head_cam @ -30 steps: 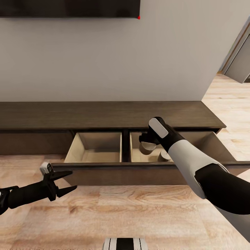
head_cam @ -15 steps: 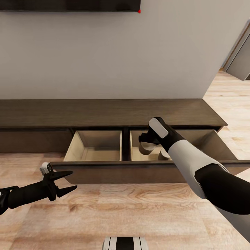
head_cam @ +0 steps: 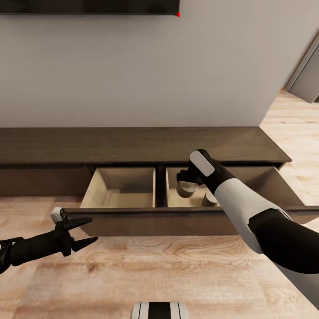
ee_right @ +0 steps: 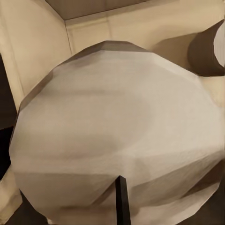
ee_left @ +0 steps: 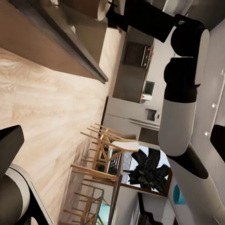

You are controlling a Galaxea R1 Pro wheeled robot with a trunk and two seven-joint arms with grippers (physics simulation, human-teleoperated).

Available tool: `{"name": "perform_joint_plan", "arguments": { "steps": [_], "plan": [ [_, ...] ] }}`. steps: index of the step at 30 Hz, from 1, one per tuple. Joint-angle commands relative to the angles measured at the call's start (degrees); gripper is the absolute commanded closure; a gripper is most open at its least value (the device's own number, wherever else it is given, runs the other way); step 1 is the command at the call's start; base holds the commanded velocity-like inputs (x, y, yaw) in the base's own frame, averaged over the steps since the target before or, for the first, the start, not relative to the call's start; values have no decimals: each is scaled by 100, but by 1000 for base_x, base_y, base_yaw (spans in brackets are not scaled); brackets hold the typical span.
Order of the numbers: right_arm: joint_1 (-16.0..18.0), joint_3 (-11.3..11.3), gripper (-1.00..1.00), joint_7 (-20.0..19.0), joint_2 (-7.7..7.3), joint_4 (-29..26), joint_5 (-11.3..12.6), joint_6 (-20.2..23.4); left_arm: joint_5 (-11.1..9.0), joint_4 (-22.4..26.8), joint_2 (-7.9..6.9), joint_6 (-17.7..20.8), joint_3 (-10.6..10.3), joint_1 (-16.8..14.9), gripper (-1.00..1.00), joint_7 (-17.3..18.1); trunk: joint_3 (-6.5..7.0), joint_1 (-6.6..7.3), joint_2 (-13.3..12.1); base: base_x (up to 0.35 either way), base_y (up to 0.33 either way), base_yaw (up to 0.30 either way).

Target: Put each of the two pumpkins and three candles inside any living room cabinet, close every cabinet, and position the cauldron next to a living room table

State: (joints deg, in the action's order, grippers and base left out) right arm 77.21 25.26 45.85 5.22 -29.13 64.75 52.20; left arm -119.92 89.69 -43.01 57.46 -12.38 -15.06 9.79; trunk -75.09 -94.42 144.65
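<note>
Inside the cabinet (head_cam: 141, 146)'s right compartment, the right pincer (head_cam: 185, 181) still grasps a candle (head_cam: 186, 189), unmoved; left pincer (head_cam: 84, 231) released.

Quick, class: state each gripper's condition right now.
Left gripper: open, empty.
Right gripper: shut on a candle, inside the drawer.

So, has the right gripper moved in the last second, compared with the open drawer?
No. The right gripper stays in the right compartment of the drawer, by the same candle; only the camera view shifted slightly.
</note>
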Motion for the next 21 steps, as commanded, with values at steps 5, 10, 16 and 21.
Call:
{"name": "perform_joint_plan", "arguments": {
  "steps": [5,10,16,21],
  "plan": [
    [5,31,-100,65,-9,2,62,-13,39,-4,-6,2,-5,-6,-100,59,-5,-1,2,136,0,0],
    [5,39,-100,65,-4,9,56,-17,39,-4,-6,2,1,-6,-100,59,18,1,1,12,0,0],
    [5,114,-100,65,-5,12,55,-17,39,-4,-6,2,3,-6,-100,59,151,17,-8,1,0,0],
    [5,142,-100,65,-10,13,55,-17,39,-4,-6,2,-1,-6,-100,59,195,22,-10,0,0,0]
  ]
}}
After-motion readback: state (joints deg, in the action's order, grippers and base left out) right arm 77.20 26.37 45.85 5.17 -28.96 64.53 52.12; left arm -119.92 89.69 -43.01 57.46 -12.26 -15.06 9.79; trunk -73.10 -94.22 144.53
